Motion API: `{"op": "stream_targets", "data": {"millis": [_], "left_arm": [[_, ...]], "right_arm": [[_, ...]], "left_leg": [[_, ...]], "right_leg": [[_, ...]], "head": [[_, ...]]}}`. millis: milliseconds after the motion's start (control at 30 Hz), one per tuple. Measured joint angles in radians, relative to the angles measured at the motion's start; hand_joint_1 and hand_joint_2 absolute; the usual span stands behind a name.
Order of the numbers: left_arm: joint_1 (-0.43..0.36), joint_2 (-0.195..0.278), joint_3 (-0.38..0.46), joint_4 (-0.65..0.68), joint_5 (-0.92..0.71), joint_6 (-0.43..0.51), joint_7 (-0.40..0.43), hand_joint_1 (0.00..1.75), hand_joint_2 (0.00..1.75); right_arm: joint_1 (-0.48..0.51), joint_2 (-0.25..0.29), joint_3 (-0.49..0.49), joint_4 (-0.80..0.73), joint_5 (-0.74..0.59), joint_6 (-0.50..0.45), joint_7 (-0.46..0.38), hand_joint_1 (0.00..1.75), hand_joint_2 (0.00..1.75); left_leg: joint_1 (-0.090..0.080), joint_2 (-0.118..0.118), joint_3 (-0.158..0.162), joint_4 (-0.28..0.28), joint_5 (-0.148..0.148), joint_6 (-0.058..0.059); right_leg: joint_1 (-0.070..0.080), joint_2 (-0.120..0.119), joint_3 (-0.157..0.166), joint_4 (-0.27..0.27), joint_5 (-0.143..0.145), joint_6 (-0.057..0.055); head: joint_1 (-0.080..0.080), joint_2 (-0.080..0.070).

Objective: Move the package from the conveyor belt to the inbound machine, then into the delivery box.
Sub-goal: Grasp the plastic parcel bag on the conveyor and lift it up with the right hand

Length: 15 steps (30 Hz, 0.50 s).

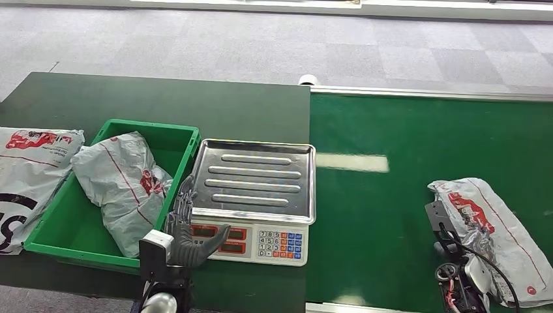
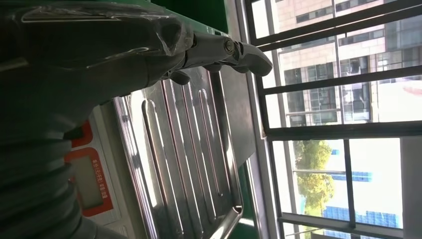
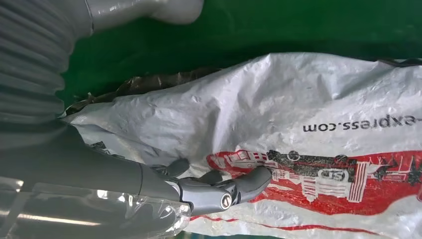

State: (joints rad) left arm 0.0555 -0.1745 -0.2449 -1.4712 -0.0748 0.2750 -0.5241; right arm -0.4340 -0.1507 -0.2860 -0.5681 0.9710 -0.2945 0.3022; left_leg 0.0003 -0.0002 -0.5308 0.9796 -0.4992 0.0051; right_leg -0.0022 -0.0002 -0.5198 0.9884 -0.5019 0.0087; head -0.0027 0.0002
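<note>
A white plastic package (image 1: pixel 495 228) with red print lies on the green conveyor belt (image 1: pixel 391 215) at the right. My right hand (image 1: pixel 456 261) is at its near left end. In the right wrist view its dark fingers (image 3: pixel 224 191) lie stretched out on the package (image 3: pixel 298 99), with the thumb held apart on the other side. The inbound machine is a scale with a bare steel tray (image 1: pixel 257 179) in the middle. My left hand (image 1: pixel 186 231) hovers at the scale's front left corner, fingers spread and holding nothing. The green delivery box (image 1: pixel 150 125) stands left of the scale.
One white package (image 1: pixel 124 182) lies inside the green box, and another (image 1: pixel 29 169) lies on the dark table left of it. The scale's keypad (image 1: pixel 280 244) faces me. In the left wrist view the steel tray (image 2: pixel 184 149) runs beneath my left hand (image 2: pixel 149 45).
</note>
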Motion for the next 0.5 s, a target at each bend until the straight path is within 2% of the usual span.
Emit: {"op": "stream_targets", "data": {"millis": [500], "left_arm": [[-0.011, -0.008, 0.017, 0.023, 0.000, 0.012, -0.002, 0.00, 1.75]], "right_arm": [[-0.059, -0.009, -0.020, 0.061, 0.047, 0.045, -0.002, 1.75, 1.75]], "left_leg": [[0.000, 0.000, 0.001, 0.000, 0.000, 0.000]], "right_leg": [[0.000, 0.000, 0.001, 0.000, 0.000, 0.000]], "head": [[0.000, 0.000]]}}
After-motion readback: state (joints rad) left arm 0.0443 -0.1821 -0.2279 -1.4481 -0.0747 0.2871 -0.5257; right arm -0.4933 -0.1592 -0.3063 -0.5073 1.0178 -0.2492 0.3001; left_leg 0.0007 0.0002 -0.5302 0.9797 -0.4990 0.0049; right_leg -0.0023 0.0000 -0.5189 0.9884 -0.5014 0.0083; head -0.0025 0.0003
